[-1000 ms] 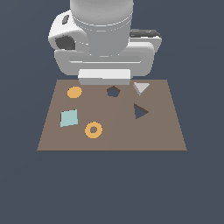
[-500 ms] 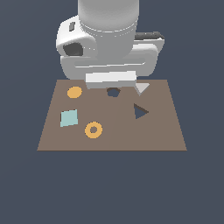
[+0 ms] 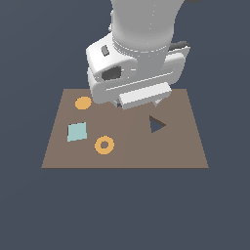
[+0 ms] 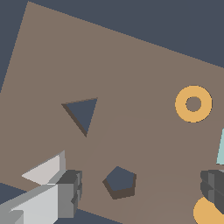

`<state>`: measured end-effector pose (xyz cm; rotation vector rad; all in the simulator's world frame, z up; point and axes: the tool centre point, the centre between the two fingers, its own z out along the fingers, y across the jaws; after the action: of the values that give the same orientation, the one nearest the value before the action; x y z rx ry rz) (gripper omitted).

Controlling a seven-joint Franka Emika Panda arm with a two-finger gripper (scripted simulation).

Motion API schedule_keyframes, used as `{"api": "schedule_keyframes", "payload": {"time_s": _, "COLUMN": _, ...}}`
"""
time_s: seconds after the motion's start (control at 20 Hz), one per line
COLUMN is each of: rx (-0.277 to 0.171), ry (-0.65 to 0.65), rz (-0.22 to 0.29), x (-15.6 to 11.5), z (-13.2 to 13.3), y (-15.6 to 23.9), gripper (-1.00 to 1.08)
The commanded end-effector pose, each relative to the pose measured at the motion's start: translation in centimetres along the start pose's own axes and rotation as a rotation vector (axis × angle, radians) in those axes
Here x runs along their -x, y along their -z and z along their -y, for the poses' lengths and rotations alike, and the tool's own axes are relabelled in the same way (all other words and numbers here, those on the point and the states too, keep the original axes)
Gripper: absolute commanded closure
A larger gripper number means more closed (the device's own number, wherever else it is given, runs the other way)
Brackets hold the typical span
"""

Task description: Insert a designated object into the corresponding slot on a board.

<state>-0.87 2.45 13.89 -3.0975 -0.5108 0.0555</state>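
Observation:
The brown board (image 3: pixel 127 154) lies flat; it also shows in the wrist view (image 4: pixel 131 61). The navy triangle slot (image 3: pixel 156 124) is open on the exterior view's right, and also shows in the wrist view (image 4: pixel 82 113). The light grey triangular piece (image 4: pixel 46 170) lies on the board near its edge, just outside one finger (image 4: pixel 70 192). In the exterior view the arm hides most of it. My gripper (image 4: pixel 142 190) is open and empty, its fingers standing wide apart on either side of the dark pentagon hole (image 4: pixel 120 180).
An orange disc (image 3: pixel 83 103), a pale teal square (image 3: pixel 77 132) and an orange ring (image 3: pixel 104 145) lie on the board's exterior-view left half. The ring (image 4: pixel 194 103) and the disc (image 4: pixel 208 212) also show in the wrist view. The arm's hand (image 3: pixel 136 73) covers the board's back.
The hand has come lower and forward over the board's back and turned. It now hides the pentagon hole and most of the grey triangle in the exterior view.

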Motion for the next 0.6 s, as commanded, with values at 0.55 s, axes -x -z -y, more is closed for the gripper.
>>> {"api": "schedule_keyframes", "payload": {"time_s": 0.55, "rx": 0.013, "ry": 0.615, "rz": -0.015, "x": 0.3, "z": 7.0, "y": -4.8, "gripper": -0.92}}
